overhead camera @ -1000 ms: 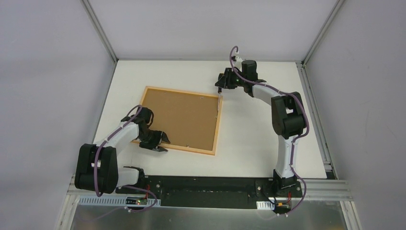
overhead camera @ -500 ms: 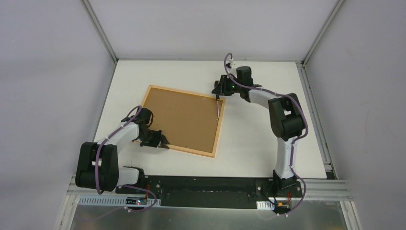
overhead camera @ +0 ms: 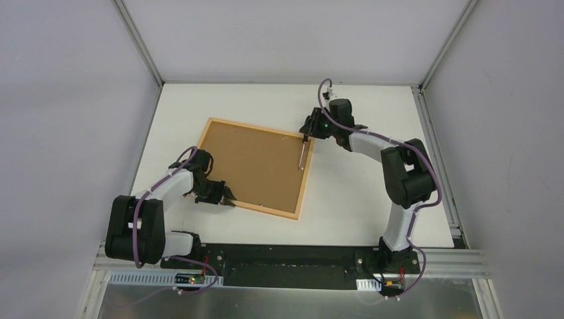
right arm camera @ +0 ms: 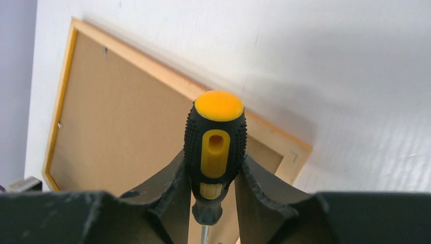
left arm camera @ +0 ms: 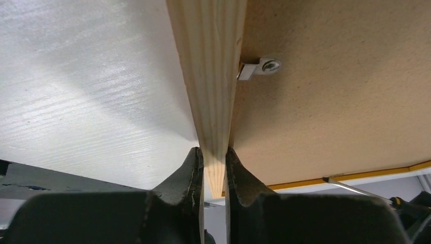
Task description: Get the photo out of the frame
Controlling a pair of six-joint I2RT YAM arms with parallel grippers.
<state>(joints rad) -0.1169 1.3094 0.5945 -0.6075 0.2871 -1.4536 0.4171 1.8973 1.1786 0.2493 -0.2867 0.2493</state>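
The frame (overhead camera: 263, 130) lies back up on the table, its pale wood rail around the brown backing board (overhead camera: 253, 163). The photo is hidden under the board. My left gripper (overhead camera: 225, 198) is shut on the frame's near-left rail (left arm camera: 213, 101), one finger on each side. A small metal clip (left arm camera: 259, 67) sits on the board beside the rail. My right gripper (overhead camera: 309, 127) is shut on a black and yellow screwdriver (right arm camera: 216, 137). Its shaft (overhead camera: 302, 156) points down over the frame's right edge.
The white table (overhead camera: 359, 193) ends at metal rails on all sides. Grey walls stand to the left, right and back. The screwdriver's tip (left arm camera: 350, 185) shows beyond the frame's far edge in the left wrist view.
The frame has turned slightly clockwise. My right gripper has moved a little nearer with the screwdriver, whose shaft now lies further over the frame's right edge. The left gripper has shut on the rail.
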